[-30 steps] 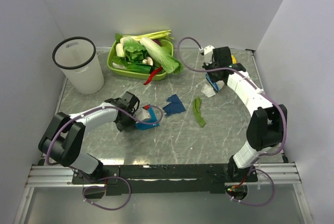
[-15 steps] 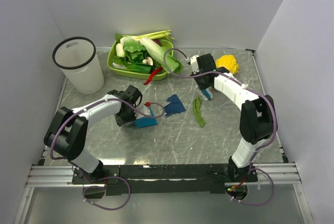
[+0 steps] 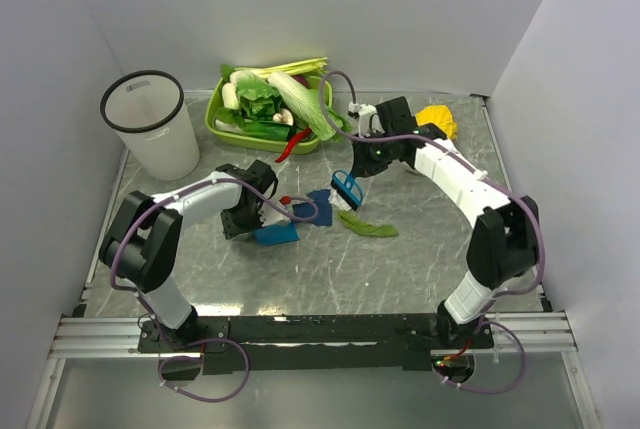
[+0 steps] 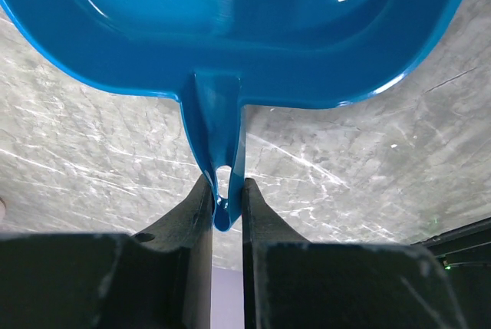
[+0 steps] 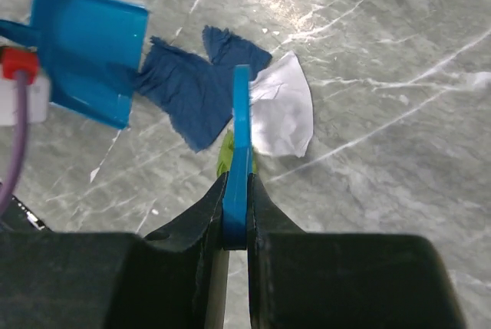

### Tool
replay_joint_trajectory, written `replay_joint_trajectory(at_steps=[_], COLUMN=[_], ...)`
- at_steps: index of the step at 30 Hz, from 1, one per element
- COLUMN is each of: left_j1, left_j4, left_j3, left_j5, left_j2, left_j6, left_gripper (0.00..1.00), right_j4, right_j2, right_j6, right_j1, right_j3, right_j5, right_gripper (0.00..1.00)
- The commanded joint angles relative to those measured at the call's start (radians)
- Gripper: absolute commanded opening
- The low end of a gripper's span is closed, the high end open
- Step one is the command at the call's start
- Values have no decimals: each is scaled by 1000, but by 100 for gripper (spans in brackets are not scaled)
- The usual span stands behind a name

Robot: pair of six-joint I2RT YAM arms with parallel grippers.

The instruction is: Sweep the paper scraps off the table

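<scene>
My left gripper (image 3: 262, 214) is shut on the handle of the blue dustpan (image 3: 277, 234), which lies on the marble table (image 3: 420, 249); the left wrist view shows the fingers (image 4: 226, 206) clamping that handle (image 4: 219, 137). My right gripper (image 3: 360, 171) is shut on a blue brush (image 3: 347, 190), seen edge-on in the right wrist view (image 5: 242, 122). The brush stands against a dark blue paper scrap (image 5: 192, 91), a white scrap (image 5: 282, 114) and a green scrap (image 5: 226, 156), just in front of the dustpan's mouth (image 5: 88, 53). From above, the blue scrap (image 3: 318, 204) and green scrap (image 3: 372, 229) lie mid-table.
A white bin with a black rim (image 3: 150, 124) stands at the back left. A lime-green tray of leafy vegetables (image 3: 225, 127) sits at the back, a red chilli (image 3: 290, 144) by it. A yellow crumpled piece (image 3: 437, 119) lies back right. A black rail (image 3: 330, 329) runs along the near edge.
My right arm has swung left from the back right with the brush, pushing the white and green scraps to the dark blue one. The yellow piece is uncovered. The dustpan shifted slightly.
</scene>
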Motion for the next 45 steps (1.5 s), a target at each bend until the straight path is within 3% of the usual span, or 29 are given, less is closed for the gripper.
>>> replay_joint_trajectory(at_steps=[1,6,9,15,25,29,33,45], left_j1=[-9,-12,-17,-29,-93,-93,-90,-31], left_j4=[-24,-30,-35,-27,-7,17,55,270], left_j3=[20,40,54,95,177,194,183,28], left_j5=[-12,-14,-19,-19,18,52,118,165], left_j2=[-11,9,24,72,170,176,152,-6], left_j6=[35,42,50,51,-8,-31,-54,-94], left_gripper=[1,1,1,1,1,1,1,1], right_j4=[-11,9,2,19,29,3,-7,-90], right_j2=[-111,-61,-2,107,173,157,128,-8], right_j6=[14,54,74,118,160,132,95,-63], right_j1=[-2,1,3,32,154,165,164,153], right_j3=[18,32,58,85,187,179,155,185], right_j5=[62,297,347,260,-98,-95,-188,-191], right_gripper=[0,0,0,0,0,0,0,0])
